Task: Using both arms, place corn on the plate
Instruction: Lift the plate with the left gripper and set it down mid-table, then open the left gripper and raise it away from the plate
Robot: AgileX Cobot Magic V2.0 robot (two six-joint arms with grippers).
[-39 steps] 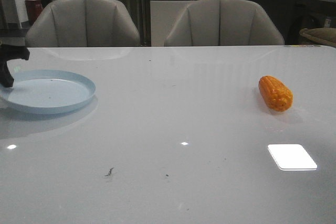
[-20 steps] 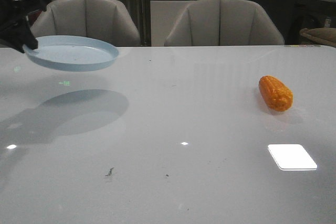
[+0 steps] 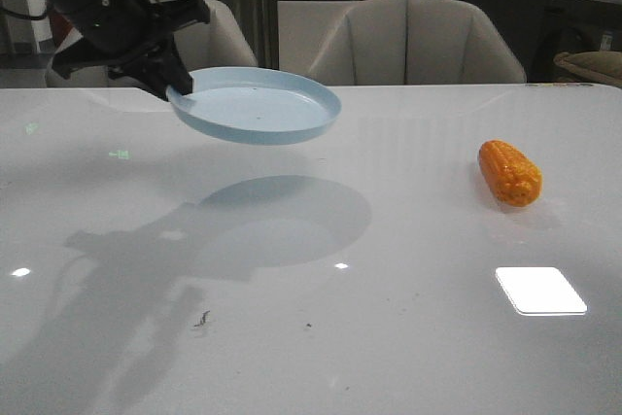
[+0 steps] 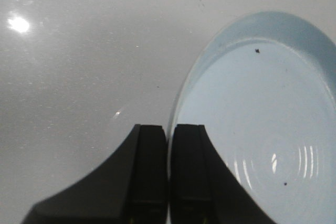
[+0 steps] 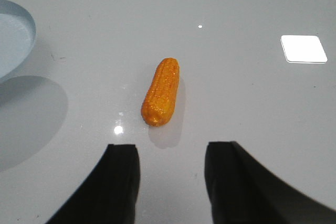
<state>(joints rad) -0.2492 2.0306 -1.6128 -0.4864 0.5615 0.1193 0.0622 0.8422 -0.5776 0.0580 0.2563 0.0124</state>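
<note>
My left gripper [image 3: 175,85] is shut on the left rim of the pale-blue plate [image 3: 258,106] and holds it in the air above the table, left of centre. In the left wrist view the two fingers pinch the plate's rim [image 4: 176,114] at the gripper [image 4: 169,129]. The orange corn [image 3: 509,172] lies on the table at the right. In the right wrist view my right gripper [image 5: 170,150] is open and empty, hovering a little short of the corn [image 5: 161,92], apart from it. The right arm does not show in the front view.
The glossy white table [image 3: 389,337] shows the plate's shadow and a bright light reflection [image 3: 540,290] at the front right. Two grey chairs [image 3: 413,41] stand behind the far edge. The plate's edge [image 5: 13,38] shows in the right wrist view.
My left gripper lifted the plate off the table at the far left and carried it up and to the right, toward the table's middle. The corn has not moved.
</note>
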